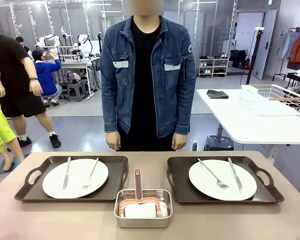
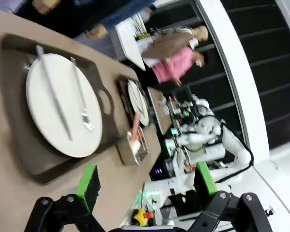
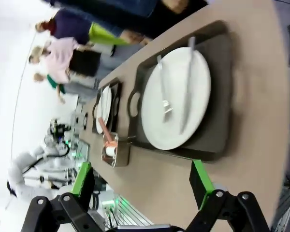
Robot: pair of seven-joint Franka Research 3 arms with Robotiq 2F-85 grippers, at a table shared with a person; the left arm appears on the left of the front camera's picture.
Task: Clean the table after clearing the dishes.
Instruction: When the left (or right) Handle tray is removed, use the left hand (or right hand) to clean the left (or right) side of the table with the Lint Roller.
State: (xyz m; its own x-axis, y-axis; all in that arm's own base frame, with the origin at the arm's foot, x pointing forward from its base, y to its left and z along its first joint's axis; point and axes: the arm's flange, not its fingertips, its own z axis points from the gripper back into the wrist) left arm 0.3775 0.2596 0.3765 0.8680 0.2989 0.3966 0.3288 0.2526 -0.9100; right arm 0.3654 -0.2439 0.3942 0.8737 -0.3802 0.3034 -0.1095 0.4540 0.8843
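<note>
Two dark brown trays rest on the beige table (image 1: 215,222). The left tray (image 1: 25,190) carries a white plate (image 1: 75,179) with a knife (image 1: 66,173) and a fork (image 1: 91,174). On the right tray (image 1: 180,187) lies a second plate (image 1: 222,180) with a fork and a knife. My left gripper (image 2: 147,182) hangs open above the table's near edge, looking at the left plate (image 2: 63,108). My right gripper (image 3: 141,183) is open too, with nothing between its fingers, over the edge near the right plate (image 3: 176,96).
A steel pan (image 1: 143,209) holding a pink-framed roller sits between the trays at the front. A person (image 1: 147,75) in a denim jacket stands at the far edge, hands down. A white side table (image 1: 250,127) with a wire rack (image 1: 272,97) stands at the right.
</note>
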